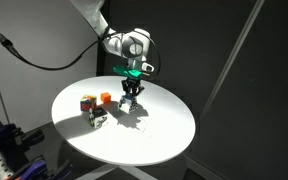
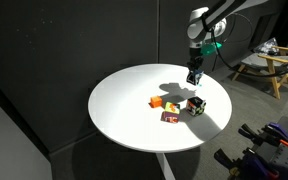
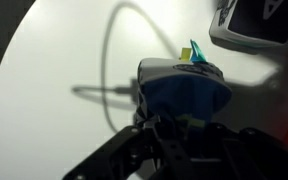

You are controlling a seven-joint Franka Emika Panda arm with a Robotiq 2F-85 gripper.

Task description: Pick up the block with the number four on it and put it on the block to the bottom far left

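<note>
The block with the number four (image 3: 184, 95) shows its blue top face close up in the wrist view, between my dark fingers. My gripper (image 1: 132, 96) is shut on it and holds it well above the white round table (image 1: 164, 135), right of the other blocks. The gripper also shows in an exterior view (image 2: 192, 80). The red and yellow block (image 1: 87, 103) sits on the table and shows in both exterior views (image 2: 170, 117), apart from the gripper.
A small orange piece (image 1: 105, 98) and a white-and-black cube (image 1: 99, 118) sit beside the red and yellow block. The cube also shows in the wrist view (image 3: 259, 25). A black cable hangs behind the arm. Chairs and equipment stand around the table.
</note>
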